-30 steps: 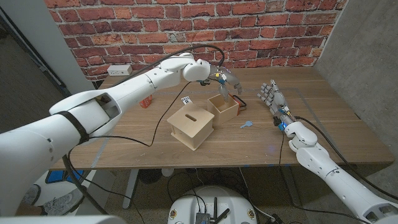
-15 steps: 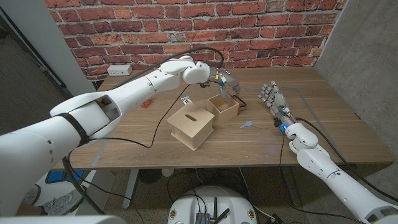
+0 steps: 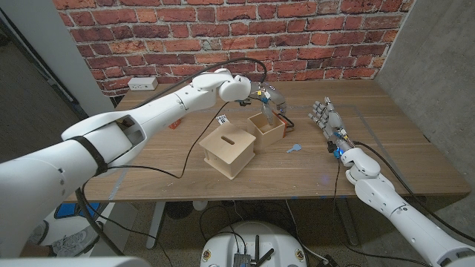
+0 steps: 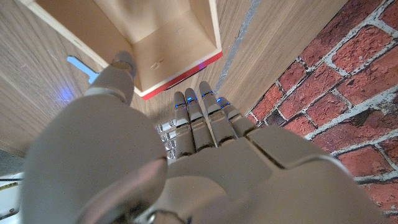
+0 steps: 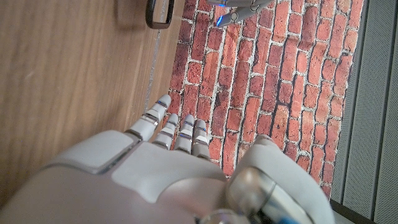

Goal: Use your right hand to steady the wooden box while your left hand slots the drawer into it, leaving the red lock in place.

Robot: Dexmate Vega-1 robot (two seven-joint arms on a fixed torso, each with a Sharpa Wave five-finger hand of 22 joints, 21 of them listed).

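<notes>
- The wooden box (image 3: pixel 228 150) is sitting near the middle of the table (image 3: pixel 401 159), with a slot in its top.
- The drawer (image 3: pixel 268 127) is standing just behind the box on your right, open side up, and looks to be touching the box's corner.
- In the left wrist view you are looking down into the drawer (image 4: pixel 149 37); a red strip (image 4: pixel 180 76) is running along its edge nearest your fingers. I cannot tell if that is the red lock.
- Your left hand (image 3: pixel 269 99) is hanging over the back of the drawer with its fingers (image 4: pixel 196 121) straight and side by side and the thumb held apart. It is gripping nothing.
- Your right hand (image 3: pixel 324 117) is waiting well off to the right of the box, fingers up and spread, holding nothing.
- A small blue piece (image 3: pixel 295 147) is lying between the drawer and your right hand.
- A small black-and-white tag (image 3: pixel 221 119) is lying behind the box; its marks are too small to read.
- A small red thing (image 3: pixel 175 122) is sitting left of it, partly under your left arm.
- A white power strip (image 3: pixel 142 83) is lying at the back left corner.
- There is bare table in front of the box and all around your right hand.
</notes>
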